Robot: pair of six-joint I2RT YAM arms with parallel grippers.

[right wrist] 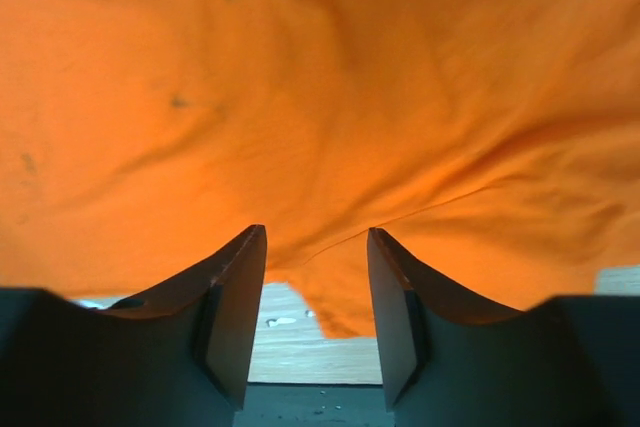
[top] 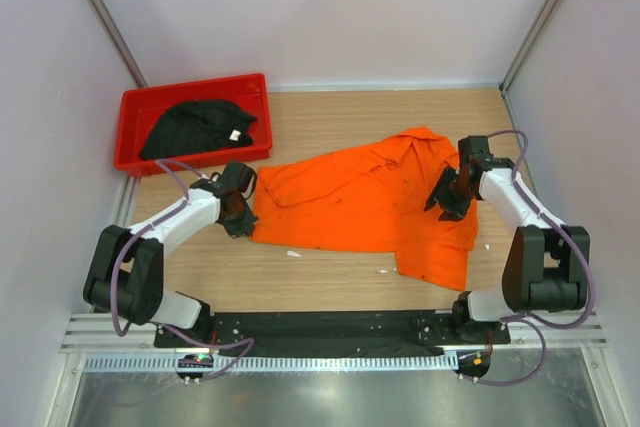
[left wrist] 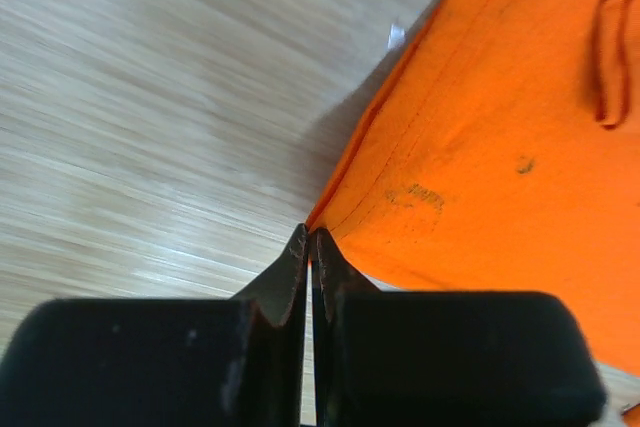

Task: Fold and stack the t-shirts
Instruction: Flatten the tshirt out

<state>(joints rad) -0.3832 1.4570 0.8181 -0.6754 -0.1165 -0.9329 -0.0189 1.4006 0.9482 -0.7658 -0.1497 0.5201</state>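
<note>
The orange t-shirt lies spread out and rumpled on the wooden table, one sleeve toward the near right. My left gripper is at its left near corner. In the left wrist view the left gripper is shut, with the corner of the orange t-shirt pinched at its tips. My right gripper is over the shirt's right side. In the right wrist view the right gripper stands open, with nothing between its fingers. The black t-shirt, showing a white tag, lies bunched in the bin.
A red plastic bin stands at the back left of the table. Two small white scraps lie on the wood near the shirt's front edge. White walls close in the left, right and back sides.
</note>
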